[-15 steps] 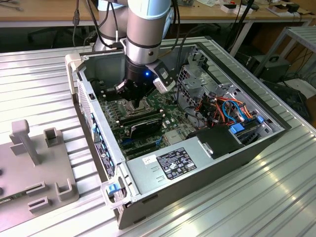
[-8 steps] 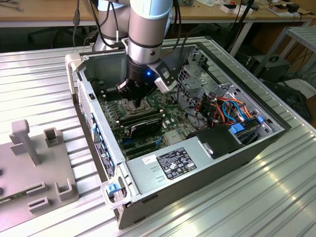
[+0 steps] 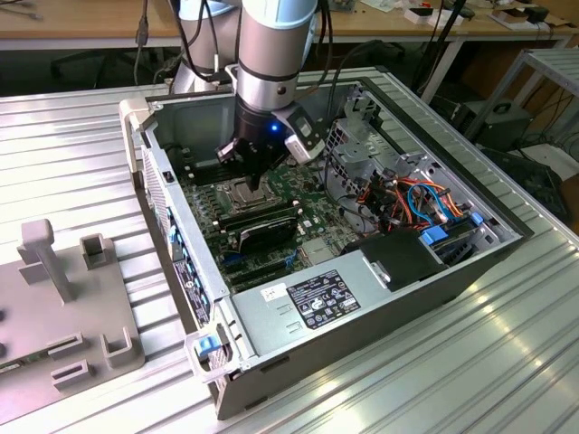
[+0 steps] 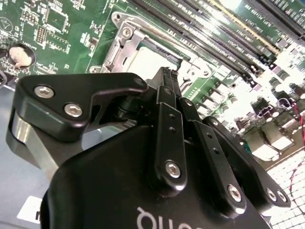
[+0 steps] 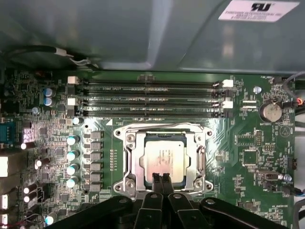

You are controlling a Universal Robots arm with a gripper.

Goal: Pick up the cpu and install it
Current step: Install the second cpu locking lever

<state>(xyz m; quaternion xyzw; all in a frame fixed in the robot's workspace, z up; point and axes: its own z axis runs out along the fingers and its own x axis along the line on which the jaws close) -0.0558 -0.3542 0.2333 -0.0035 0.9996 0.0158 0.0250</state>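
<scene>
The cpu (image 5: 162,156), a flat silver-grey square, lies flat inside the metal-framed socket (image 5: 129,160) on the green motherboard (image 5: 243,152); a pale part of it also shows in the second wrist view (image 4: 148,62). My gripper (image 5: 160,177) hangs just above the cpu's edge with its black fingertips pressed together and nothing between them. In the second wrist view the gripper (image 4: 167,74) points down at the socket frame (image 4: 125,45). In the exterior view the gripper (image 3: 251,183) reaches down into the open computer case (image 3: 181,244), over the socket.
Long black RAM slots (image 5: 152,95) run beside the socket. The case wall (image 5: 143,33) rises behind them. A power supply (image 3: 312,303), coloured cables (image 3: 412,199) and a black cooler (image 3: 262,231) crowd the case. A grey fixture (image 3: 63,307) stands on the ribbed metal table (image 3: 434,371).
</scene>
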